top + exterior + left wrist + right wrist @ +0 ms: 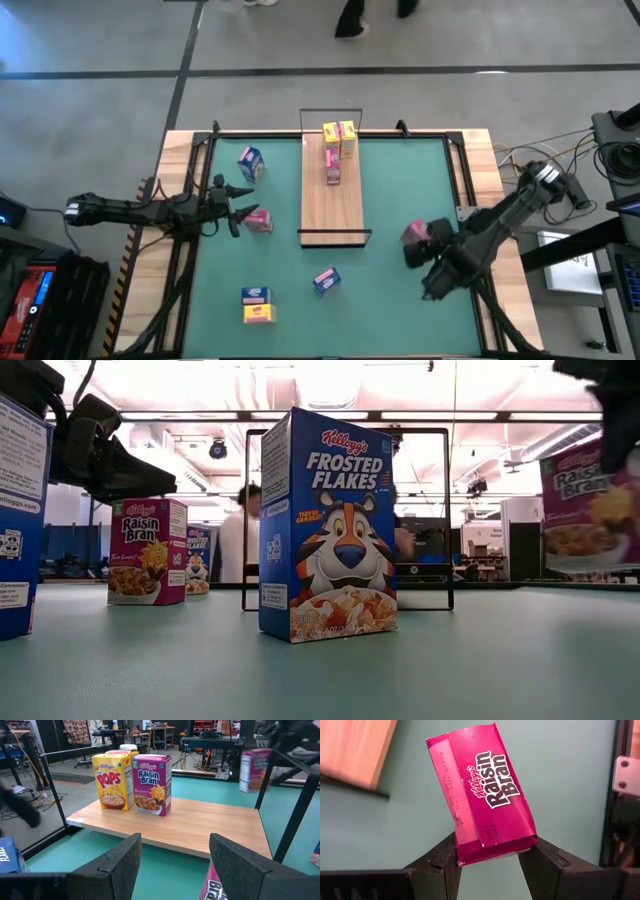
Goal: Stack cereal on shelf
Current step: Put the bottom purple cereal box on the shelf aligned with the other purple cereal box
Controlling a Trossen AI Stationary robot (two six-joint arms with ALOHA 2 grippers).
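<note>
Green table top [400, 200] under me, a busy workshop beyond it, and a person's dark shoes [350, 28] on the grey floor past the far edge.

My right gripper [490, 857] is clamped on a magenta Raisin Bran cardboard box [482, 790]; I see both fingers pressed against the box's lower end, and the box sticks out ahead of them, tilted. From above, that gripper [425, 240] sits over the table's right side, with the long light-brown wooden shelf board [332, 205] off to its left.

My left gripper [238, 205] is spread wide with nothing between its fingers. A second magenta cereal box [259, 221] lies just beside its tips, and the wrist camera catches a corner of it [212, 887] right under the open jaws. Straight ahead of this gripper is the shelf [200, 827], with a yellow Corn Pops box [113, 781] and a magenta Raisin Bran box [151, 784] standing upright and touching on its far end.

Beyond the left gripper, a blue box [250, 165] stands on the green. Nearer my end of the table, a blue box and a yellow box [258, 305] lie side by side, and another blue Frosted Flakes box [328, 528] stands upright between my two grippers.
</note>
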